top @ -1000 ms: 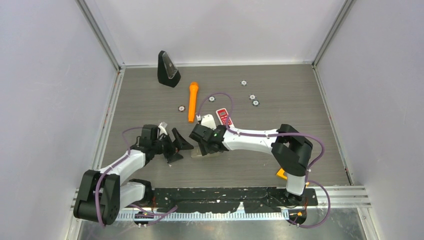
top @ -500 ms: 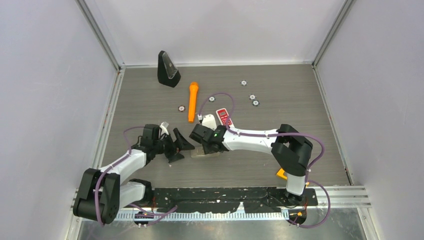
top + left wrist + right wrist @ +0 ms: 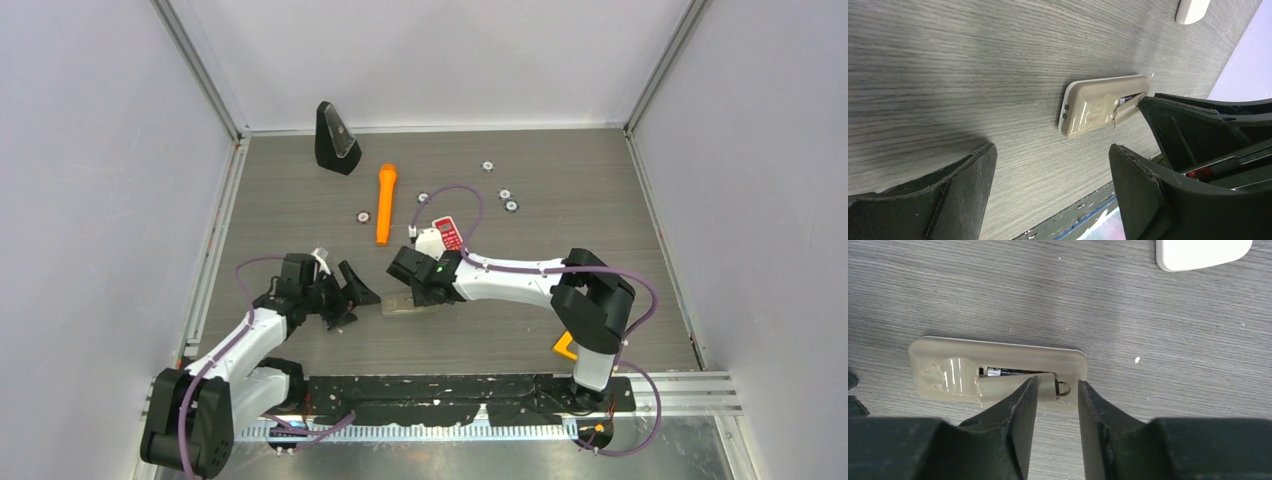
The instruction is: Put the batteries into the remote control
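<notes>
Beige remote control (image 3: pixel 998 357) lies back-up on the worktop (image 3: pixel 948 60), with one battery (image 3: pixel 1010 372) seated in its opened back. The right end effector (image 3: pixel 1055 390) is narrowed over that opening's end, possibly pinching the rim, though the view leaves this unclear. The left end effector (image 3: pixel 1051 155), spread wide and empty, stands just beside.

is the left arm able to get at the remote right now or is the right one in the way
Probably yes, at its free end: the left pincer stands open facing the remote, with bare table between. The right pincer sits over its other end, so that end looks blocked.
</notes>
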Controlling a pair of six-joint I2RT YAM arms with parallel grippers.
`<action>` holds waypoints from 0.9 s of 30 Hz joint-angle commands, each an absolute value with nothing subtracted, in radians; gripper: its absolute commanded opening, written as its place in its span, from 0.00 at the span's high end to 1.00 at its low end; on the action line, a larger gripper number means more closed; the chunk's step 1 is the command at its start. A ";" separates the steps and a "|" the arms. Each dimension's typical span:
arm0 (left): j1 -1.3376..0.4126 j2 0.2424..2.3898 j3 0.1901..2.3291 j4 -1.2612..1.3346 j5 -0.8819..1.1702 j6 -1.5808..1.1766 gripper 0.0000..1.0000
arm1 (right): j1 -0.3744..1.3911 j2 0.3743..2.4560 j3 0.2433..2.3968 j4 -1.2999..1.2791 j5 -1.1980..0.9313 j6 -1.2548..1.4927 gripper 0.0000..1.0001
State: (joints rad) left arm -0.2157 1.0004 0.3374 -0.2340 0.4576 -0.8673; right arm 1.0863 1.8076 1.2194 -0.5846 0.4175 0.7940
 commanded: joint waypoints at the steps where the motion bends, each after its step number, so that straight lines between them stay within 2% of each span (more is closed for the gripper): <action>1: -0.218 0.968 0.369 -0.297 0.450 -0.852 0.17 | 1.085 1.739 1.216 -0.558 0.430 0.838 0.56; 4: -0.220 0.918 0.379 -0.314 0.469 -0.875 0.22 | 1.084 1.719 1.204 -0.535 0.400 0.840 0.51; 12: -0.240 0.814 0.396 -0.259 0.544 -1.002 0.44 | 1.052 1.684 1.154 -0.445 0.291 0.851 0.50; 20: -0.354 0.938 0.420 -0.116 0.544 -1.088 0.52 | 1.007 1.648 1.108 -0.383 0.217 0.831 0.44; 27: -0.443 1.078 0.487 -0.067 0.510 -1.112 0.65 | 0.977 1.645 1.085 -0.361 0.156 0.803 0.46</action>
